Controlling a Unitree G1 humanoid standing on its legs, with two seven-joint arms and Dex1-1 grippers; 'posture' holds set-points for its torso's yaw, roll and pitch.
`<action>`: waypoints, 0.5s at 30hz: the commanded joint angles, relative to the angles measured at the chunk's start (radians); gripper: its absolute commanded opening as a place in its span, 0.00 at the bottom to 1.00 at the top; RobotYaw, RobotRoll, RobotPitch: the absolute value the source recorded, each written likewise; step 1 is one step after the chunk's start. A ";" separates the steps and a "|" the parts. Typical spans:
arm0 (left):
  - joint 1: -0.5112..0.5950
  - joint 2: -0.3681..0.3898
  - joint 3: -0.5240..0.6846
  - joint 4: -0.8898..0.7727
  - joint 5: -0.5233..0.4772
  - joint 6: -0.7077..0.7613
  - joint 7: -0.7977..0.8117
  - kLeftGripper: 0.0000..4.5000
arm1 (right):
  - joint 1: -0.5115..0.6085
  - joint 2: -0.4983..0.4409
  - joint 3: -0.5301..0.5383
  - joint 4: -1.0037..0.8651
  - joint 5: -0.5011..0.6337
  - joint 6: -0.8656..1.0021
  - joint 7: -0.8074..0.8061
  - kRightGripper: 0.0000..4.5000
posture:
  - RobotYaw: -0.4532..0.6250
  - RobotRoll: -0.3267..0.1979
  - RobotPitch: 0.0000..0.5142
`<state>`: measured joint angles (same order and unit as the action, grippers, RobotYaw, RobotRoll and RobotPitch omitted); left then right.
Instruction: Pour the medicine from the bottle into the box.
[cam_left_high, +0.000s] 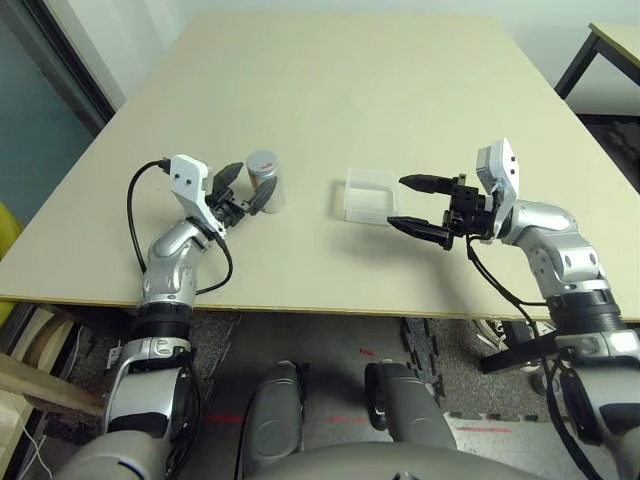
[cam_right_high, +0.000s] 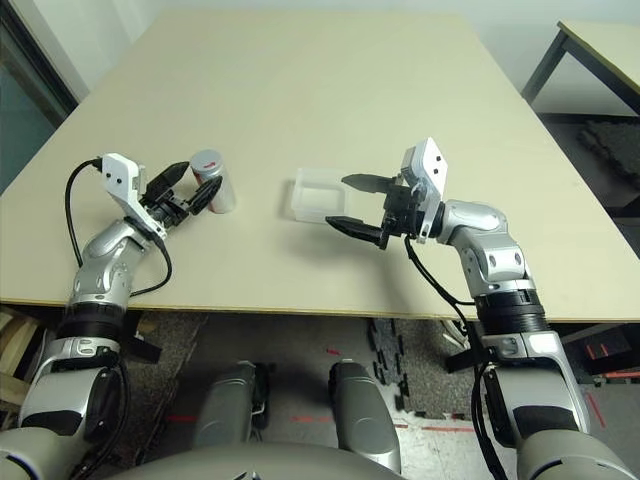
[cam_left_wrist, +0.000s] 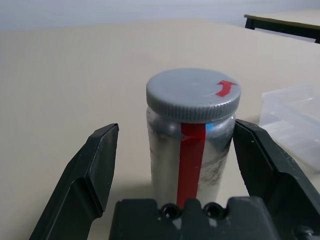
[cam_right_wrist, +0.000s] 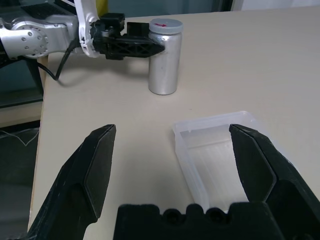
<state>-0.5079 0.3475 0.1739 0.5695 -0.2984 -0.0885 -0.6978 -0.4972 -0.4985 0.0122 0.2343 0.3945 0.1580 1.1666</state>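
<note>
The left gripper (cam_left_high: 243, 190), its two black fingers wide apart, hides part of the bottle (cam_left_high: 266, 182), whose foot is hard to see in the left wrist view. One bottle stands upright on the table (cam_left_high: 300, 80), nearer the left edge than the right and toward the near edge: a smooth metallic cylinder under one round grey cap (cam_left_wrist: 192, 95) with a ribbed rim and a red arrow; a red stripe runs down its side. Further right, near the middle of the near edge, sits one box (cam_left_high: 371, 197), square, shallow, clear plastic, partly covered by a finger in the right wrist view. The right gripper (cam_left_high: 420, 208), also two black fingers, is spread wide beside it. Whether medicine is inside the closed bottle I cannot tell.
</note>
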 joint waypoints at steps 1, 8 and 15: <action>-0.027 -0.009 -0.016 0.051 0.027 -0.025 0.007 0.99 | 0.008 -0.001 -0.004 0.002 -0.004 -0.010 -0.002 1.00 | 0.33 0.62 0.19; -0.090 -0.023 -0.018 0.154 0.055 -0.065 0.014 0.99 | 0.009 0.006 0.001 -0.012 -0.002 -0.003 -0.009 1.00 | 0.32 0.62 0.20; -0.141 -0.049 -0.018 0.242 0.070 -0.098 0.034 0.99 | 0.013 0.007 0.001 -0.039 0.002 0.012 -0.025 1.00 | 0.31 0.62 0.20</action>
<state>-0.6383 0.3050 0.1650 0.7833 -0.2426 -0.1739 -0.6720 -0.4938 -0.4926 0.0123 0.2136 0.3944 0.1616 1.1453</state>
